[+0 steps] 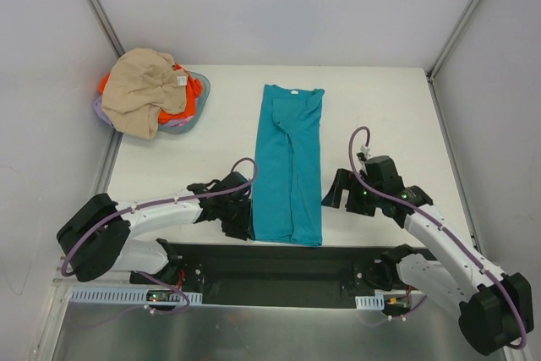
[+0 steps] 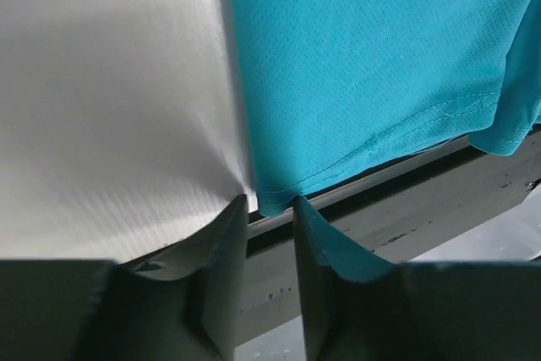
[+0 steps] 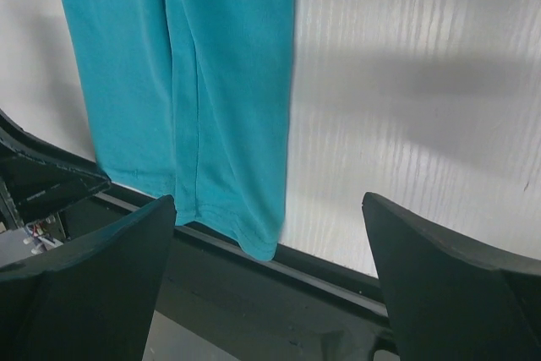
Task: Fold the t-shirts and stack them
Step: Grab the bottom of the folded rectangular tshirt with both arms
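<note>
Far left corner of the worktop (image 1: 186, 158): we note the basket (image 1: 199, 114) holding the beige t-shirt (image 1: 144, 90), crumpled and lying over the orange t-shirt (image 1: 189, 95), of which only the edges show.

The left fingers (image 1: 239, 224) sit low at the near left corner of the teal t-shirt (image 1: 289, 166). In the wrist view we see a narrow gap between them with the hem corner right at the tips; we cannot tell whether cloth is pinched.

The teal t-shirt lies mid-worktop, folded into a long strip, collar far, hem at the near edge.

The right fingers (image 1: 338, 194) are spread wide, released and holding nothing, just beside the strip's near right corner, apart from it.
</note>
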`<action>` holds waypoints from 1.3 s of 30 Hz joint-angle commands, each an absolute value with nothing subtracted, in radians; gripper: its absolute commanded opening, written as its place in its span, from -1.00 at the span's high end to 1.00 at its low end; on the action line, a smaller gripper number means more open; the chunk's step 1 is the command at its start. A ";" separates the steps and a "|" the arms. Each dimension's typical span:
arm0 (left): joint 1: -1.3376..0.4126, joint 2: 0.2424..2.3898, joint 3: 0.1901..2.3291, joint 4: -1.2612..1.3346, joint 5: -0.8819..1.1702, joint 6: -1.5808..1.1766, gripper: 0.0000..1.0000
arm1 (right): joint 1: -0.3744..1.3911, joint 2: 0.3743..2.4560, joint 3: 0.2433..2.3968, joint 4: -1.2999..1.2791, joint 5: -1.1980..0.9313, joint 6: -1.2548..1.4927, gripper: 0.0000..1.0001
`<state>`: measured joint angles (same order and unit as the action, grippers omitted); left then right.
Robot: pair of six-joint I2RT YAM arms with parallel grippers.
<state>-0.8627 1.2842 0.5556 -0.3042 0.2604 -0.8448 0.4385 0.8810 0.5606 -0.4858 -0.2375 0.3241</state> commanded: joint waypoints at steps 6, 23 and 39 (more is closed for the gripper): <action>-0.858 1.325 0.561 -0.247 0.302 -0.861 1.00 | 0.535 0.900 0.538 -0.563 -0.340 0.325 -0.97; -0.857 1.299 0.529 -0.245 0.293 -0.894 1.00 | 0.727 1.235 0.545 -0.476 -0.361 0.388 -0.16; -0.859 1.207 0.488 -0.247 0.278 -0.930 1.00 | 0.765 1.243 0.535 -0.374 -0.359 0.437 0.89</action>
